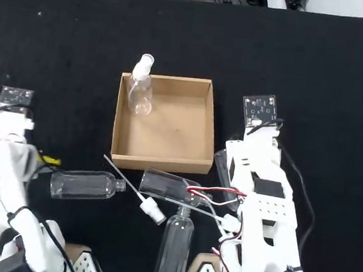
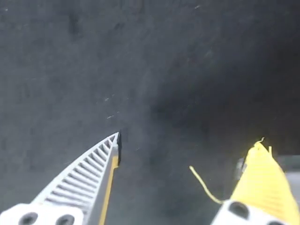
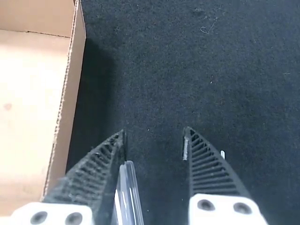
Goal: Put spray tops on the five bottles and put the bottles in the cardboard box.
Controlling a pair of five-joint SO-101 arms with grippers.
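— On the desk [image 1: 305, 71], where do the bottles lie?

— Three lie on their sides in front of the box [image 1: 159, 161], all with open necks. The left bottle [image 1: 85, 186] is over by the left arm. The middle bottle [image 1: 166, 185] is just beside the box's near wall. The near bottle [image 1: 175, 249] points its neck toward the box.

— And the fourth?

— The capped bottle [image 1: 138, 92] sits in the box's far corner on the left arm's side. It stands there with its white top over the rim.

— Any loose tops?

— One spray top [image 1: 153, 210] lies among the three, with its thin tube slanting past the left bottle's neck.

— How are the grippers?

— The left gripper [image 2: 187, 140] has its fingers spread apart, with black desk showing between them. The right gripper [image 3: 154, 131] is spread as well, low over the desk just beside the box wall on its own side. A clear piece shows against one of its fingers, and I cannot tell what it is.
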